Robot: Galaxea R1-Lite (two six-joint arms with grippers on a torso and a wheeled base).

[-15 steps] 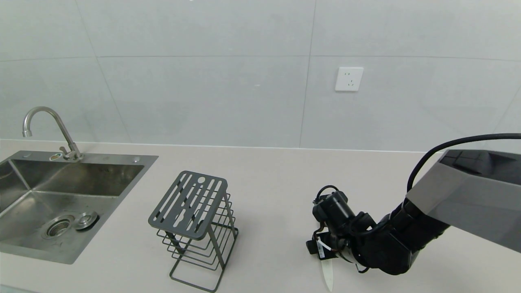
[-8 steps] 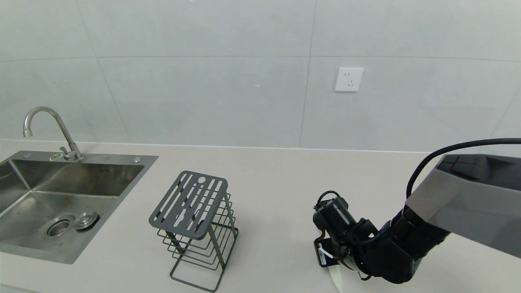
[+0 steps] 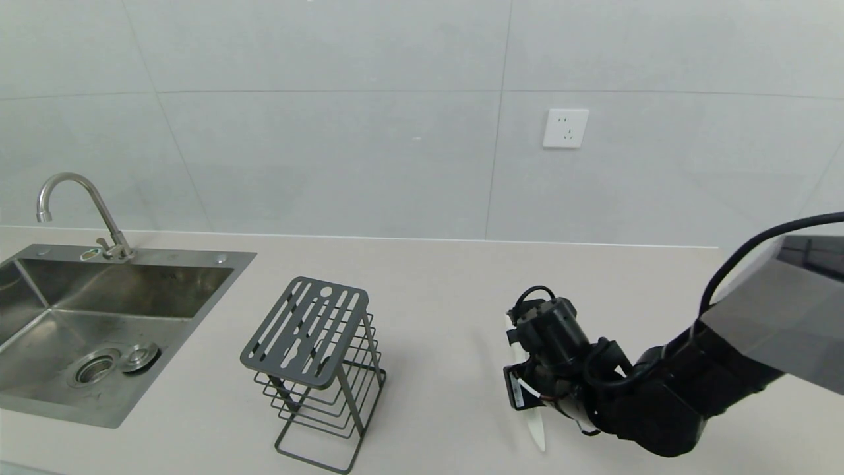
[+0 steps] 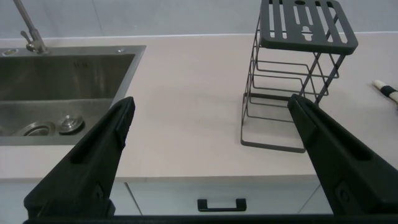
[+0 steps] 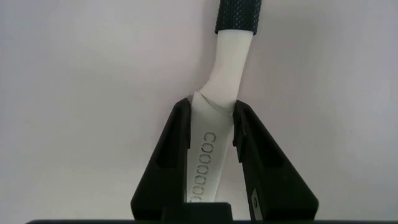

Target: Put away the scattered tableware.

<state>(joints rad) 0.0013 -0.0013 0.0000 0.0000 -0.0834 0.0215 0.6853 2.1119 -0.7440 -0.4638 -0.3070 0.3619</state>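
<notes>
The right arm comes in from the right edge of the head view and lies low across the tabletop (image 3: 448, 290), its wrist bent so the right gripper (image 3: 525, 398) points toward the lower edge of the frame. Its jaws are closed on the white blade of a knife (image 3: 539, 432). The right wrist view shows the jaws of the right gripper (image 5: 211, 115) pinching the perforated blade of the knife (image 5: 211, 155), with the black handle beyond them. I cannot tell whether the blade touches the tabletop. The left gripper (image 4: 211, 102) hangs with jaws wide apart, facing the rack (image 4: 298, 68). The rack (image 3: 310, 369) stands lower centre, well apart from the knife, with the sink (image 3: 165, 254) and tap (image 3: 79, 204) at left
</notes>
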